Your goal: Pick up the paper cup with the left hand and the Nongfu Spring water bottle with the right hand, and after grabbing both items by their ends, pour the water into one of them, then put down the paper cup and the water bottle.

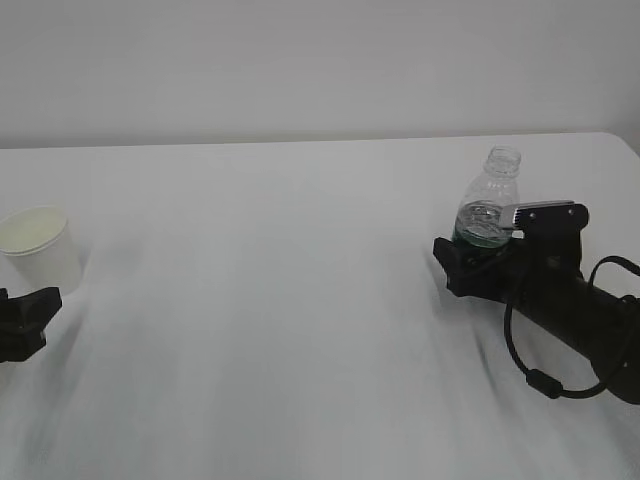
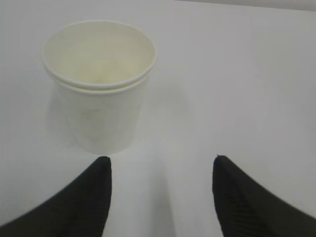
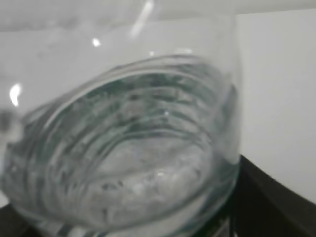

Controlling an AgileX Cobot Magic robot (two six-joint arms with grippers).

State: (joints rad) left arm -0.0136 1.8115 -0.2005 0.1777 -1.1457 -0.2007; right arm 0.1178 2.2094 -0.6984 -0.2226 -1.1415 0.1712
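Nothing is poured yet: the left pincer [image 2: 160,197] is gaping short of the cup [image 2: 98,84], the right pincer [image 1: 478,268] is straddling the bottle [image 1: 487,205], grip unclear.

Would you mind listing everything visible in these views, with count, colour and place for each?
paper cup: one, white with a cream inside, upright on the table at the far left, empty as far as the left wrist view shows.
Nongfu Spring water bottle: one, clear with a dark green band, uncapped, upright at the right, between the right gripper's jaws.
table: one, white, filling the scene.
wall: pale grey, behind the table.
left gripper: one, black, open, just short of the cup and not touching it.
right gripper: one, black with a light grey plate, around the bottle's lower part; a firm grip cannot be told.
cable: one, black, looping under the right arm.
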